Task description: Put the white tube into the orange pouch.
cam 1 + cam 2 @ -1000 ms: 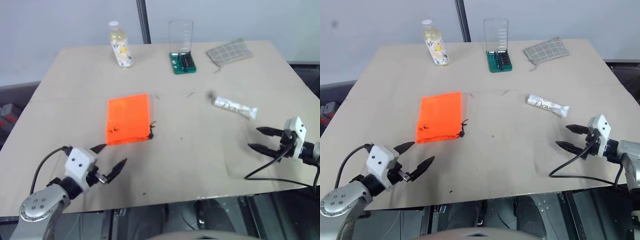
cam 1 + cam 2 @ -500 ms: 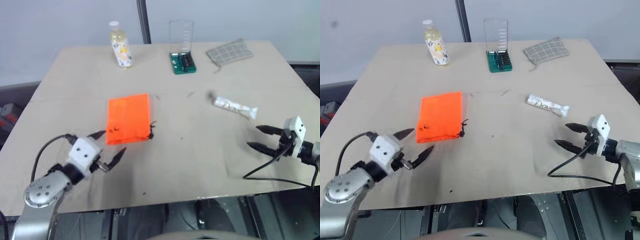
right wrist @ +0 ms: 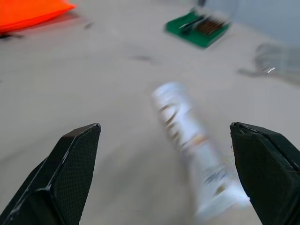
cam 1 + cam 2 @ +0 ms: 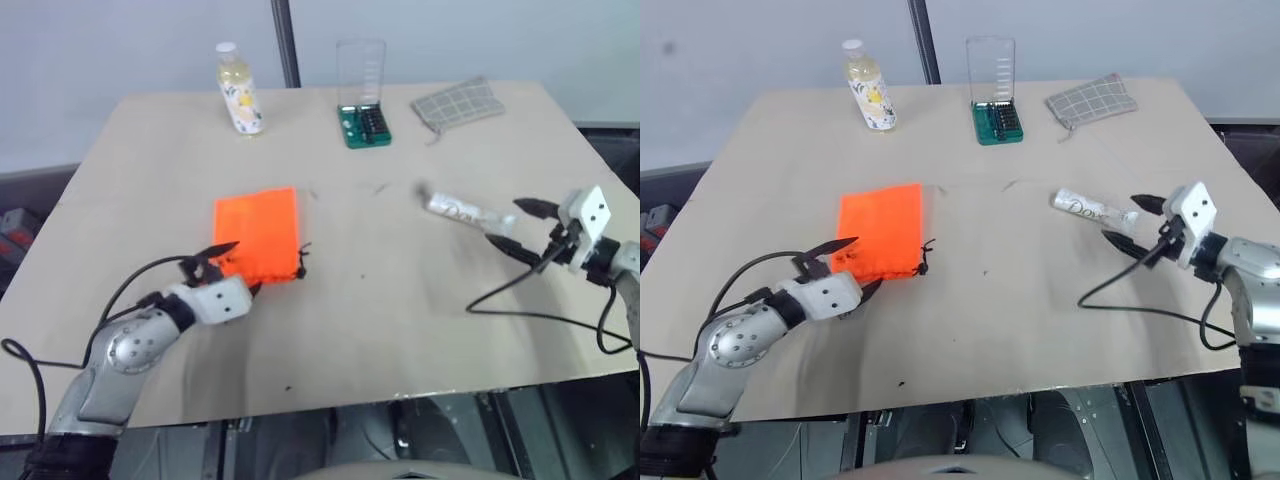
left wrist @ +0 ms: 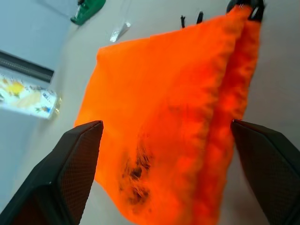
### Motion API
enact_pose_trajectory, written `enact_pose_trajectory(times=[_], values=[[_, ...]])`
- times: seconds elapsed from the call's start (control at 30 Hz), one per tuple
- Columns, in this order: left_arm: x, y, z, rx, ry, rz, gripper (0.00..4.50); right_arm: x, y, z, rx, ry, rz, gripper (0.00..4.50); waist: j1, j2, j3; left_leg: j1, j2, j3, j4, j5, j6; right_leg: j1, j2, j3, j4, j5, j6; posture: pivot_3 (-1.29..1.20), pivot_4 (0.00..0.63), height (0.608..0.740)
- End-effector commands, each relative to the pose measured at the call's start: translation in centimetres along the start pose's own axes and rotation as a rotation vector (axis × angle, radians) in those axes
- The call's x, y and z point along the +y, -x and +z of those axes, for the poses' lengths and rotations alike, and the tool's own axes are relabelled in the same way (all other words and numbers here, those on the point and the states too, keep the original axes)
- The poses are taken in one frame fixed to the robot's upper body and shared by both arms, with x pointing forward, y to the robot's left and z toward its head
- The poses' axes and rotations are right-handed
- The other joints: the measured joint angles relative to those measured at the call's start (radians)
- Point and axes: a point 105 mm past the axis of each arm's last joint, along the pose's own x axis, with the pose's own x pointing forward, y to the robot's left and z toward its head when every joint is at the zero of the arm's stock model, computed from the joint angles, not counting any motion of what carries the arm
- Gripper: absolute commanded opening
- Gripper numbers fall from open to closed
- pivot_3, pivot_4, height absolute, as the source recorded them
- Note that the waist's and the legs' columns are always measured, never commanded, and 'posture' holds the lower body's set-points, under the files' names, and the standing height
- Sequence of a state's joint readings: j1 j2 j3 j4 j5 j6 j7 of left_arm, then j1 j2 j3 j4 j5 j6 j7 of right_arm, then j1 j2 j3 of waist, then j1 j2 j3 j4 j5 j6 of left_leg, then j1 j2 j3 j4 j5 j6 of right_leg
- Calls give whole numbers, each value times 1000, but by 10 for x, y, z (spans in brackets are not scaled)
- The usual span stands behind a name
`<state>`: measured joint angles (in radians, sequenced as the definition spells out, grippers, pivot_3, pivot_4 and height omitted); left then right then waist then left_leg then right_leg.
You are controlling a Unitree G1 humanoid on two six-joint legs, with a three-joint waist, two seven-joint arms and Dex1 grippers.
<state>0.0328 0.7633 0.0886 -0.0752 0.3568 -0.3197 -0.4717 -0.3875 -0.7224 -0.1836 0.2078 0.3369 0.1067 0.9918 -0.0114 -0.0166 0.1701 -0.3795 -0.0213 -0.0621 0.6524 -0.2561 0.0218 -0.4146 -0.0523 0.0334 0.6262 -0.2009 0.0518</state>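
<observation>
Open left gripper point(image 4: 228, 268) at orange pouch point(image 4: 258, 234) — right gripper point(image 4: 518, 226) open at white tube point(image 4: 462, 212).

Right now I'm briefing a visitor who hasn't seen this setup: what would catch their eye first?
The orange pouch lies flat at the table's middle-left, with the left gripper open at its near edge. On the right, the white tube lies on the table, with the right gripper open at its near end.
</observation>
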Motion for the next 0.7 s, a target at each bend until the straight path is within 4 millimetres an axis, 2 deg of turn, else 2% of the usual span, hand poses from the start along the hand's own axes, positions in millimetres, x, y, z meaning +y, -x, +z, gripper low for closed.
enact_pose_trajectory(times=[0.03, 0.13, 0.3, 0.4, 0.53, 0.63, 0.67, 0.7], values=[[8, -3, 2, -18, -70, 76, 4500, 29, -9, 17, -45, -54, 187, 4463, 2, 0, 0, 0, 0, 0, 0, 0, 0, 0, 0, 0, 0, 0, 0, 0, 150, 740], [9, -5, 4, -32, -88, 118, 4500, 67, -10, 26, -65, -106, 405, 4463, 1, 0, 0, -1, 0, -3, -2, 0, 0, -1, -2, -1, 0, 0, 0, 0, 150, 740], [2, -7, 8, -49, -139, 159, 4500, 80, -16, 32, -72, -116, 472, 4463, 1, 0, 0, -1, -2, -6, -2, -1, 2, -1, -5, 0, -1, 0, 0, 0, 150, 740], [-6, -3, 8, -50, -184, 198, 3774, 79, -19, 31, -69, -115, 479, 4500, 1, 0, 0, -1, -3, -6, -2, -1, 2, -1, -5, 0, 0, 0, 0, 0, 150, 740], [-10, 3, 12, -58, -245, 266, 1936, 80, -19, 29, -62, -106, 487, 4500, 1, 0, 0, -1, -2, -7, -2, -1, 2, -1, -4, -1, 0, 0, 0, 0, 150, 740], [-7, 8, 14, -53, -239, 335, 391, 81, -19, 29, -64, -108, 490, 4500, 3, 1, 0, -1, -2, -8, -2, -1, 2, -1, -5, -2, 0, 0, 0, 0, 150, 740], [-6, 8, 15, -50, -233, 352, 22, 81, -19, 28, -63, -108, 491, 4500, 3, 1, -1, -1, -2, -8, -2, -1, 2, -1, -5, -2, 0, 0, 0, 0, 150, 740], [-5, 9, 16, -49, -229, 366, 22, 82, -20, 28, -63, -108, 492, 4500, 4, 2, -1, -1, -2, -8, -2, -1, 2, -1, -6, -2, 0, 0, 0, 0, 150, 740]])
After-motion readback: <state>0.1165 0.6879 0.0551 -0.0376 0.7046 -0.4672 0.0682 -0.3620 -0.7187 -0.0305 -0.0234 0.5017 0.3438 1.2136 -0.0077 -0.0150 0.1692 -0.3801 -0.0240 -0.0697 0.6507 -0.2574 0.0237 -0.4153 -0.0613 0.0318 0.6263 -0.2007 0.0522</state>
